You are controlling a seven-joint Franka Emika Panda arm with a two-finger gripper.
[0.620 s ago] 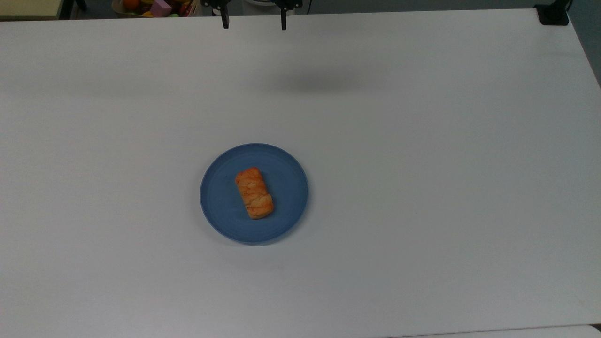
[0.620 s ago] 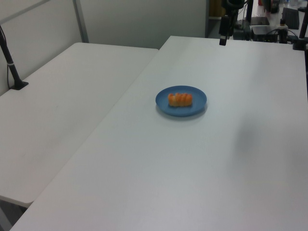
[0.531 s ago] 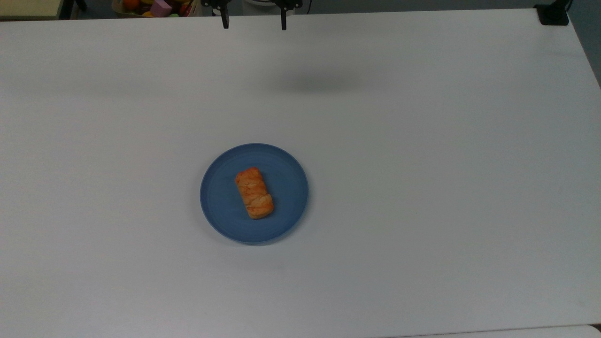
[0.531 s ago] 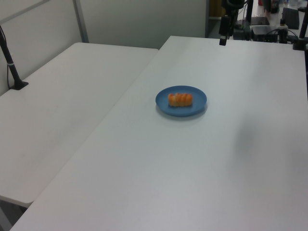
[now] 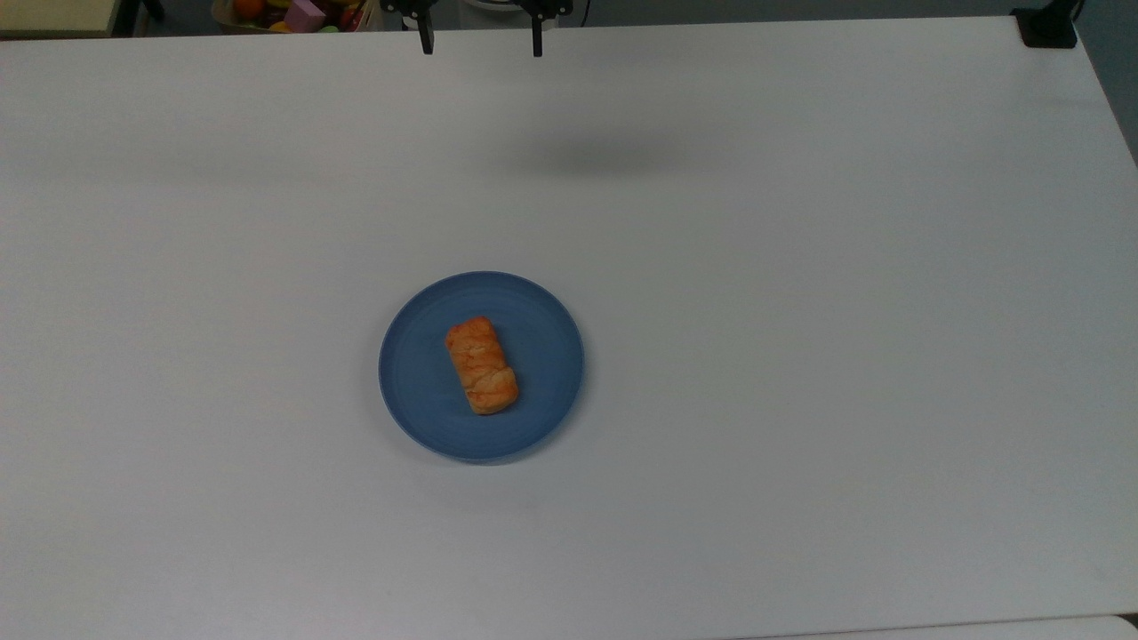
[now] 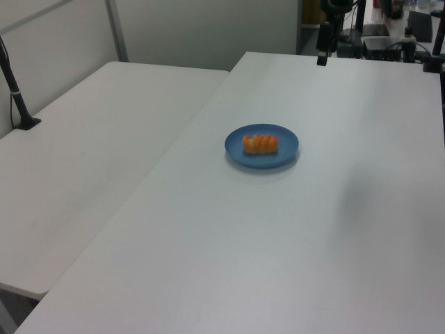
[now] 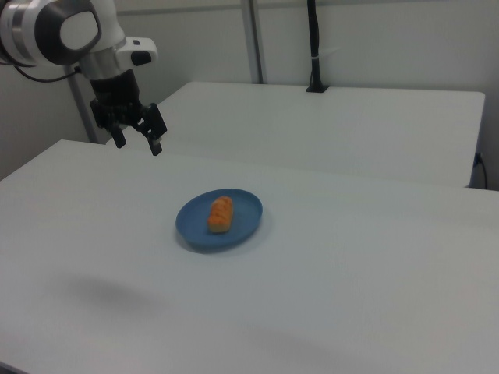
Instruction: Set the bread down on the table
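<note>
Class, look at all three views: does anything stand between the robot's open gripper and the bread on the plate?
Nothing visible does. The gripper hangs above bare table, apart from the bread, which lies uncovered on the blue plate.

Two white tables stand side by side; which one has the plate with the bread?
The table below the gripper. Its blue plate carries the bread; the neighbouring table holds only a black post.

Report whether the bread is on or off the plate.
On the plate. The small golden-orange bread roll lies flat near the middle of the round blue plate, not touching the white tabletop.
</note>
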